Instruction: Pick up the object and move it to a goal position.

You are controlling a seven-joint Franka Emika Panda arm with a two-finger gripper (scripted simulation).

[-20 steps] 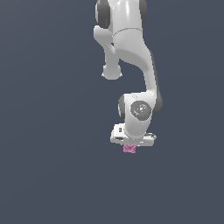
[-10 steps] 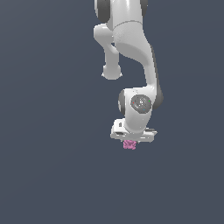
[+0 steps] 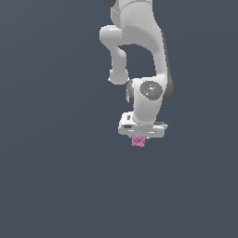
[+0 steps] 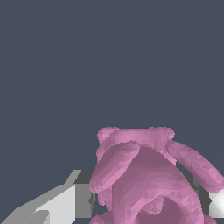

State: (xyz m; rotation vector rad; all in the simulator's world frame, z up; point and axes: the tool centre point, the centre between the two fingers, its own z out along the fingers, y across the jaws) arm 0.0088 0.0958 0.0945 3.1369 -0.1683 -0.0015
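Note:
The object (image 3: 138, 141) is a tiny pink lumpy piece hanging right under the white hand of the arm in the exterior view. My gripper (image 3: 138, 139) is shut on it, and the hand hides most of the fingers there. In the wrist view the object (image 4: 148, 175) fills the near field as a pink lumpy mass with rounded lobes. It sits between one grey-padded finger (image 4: 74, 199) and the other finger (image 4: 216, 203), which shows only at the picture's edge.
The white Franka arm (image 3: 139, 51) rises from the hand to the top of the exterior view. Around it there is only a plain dark grey-blue background, with no surface edge or other thing to be seen.
The hand with the pink object in it has risen a little over the last second. The grip has not changed.

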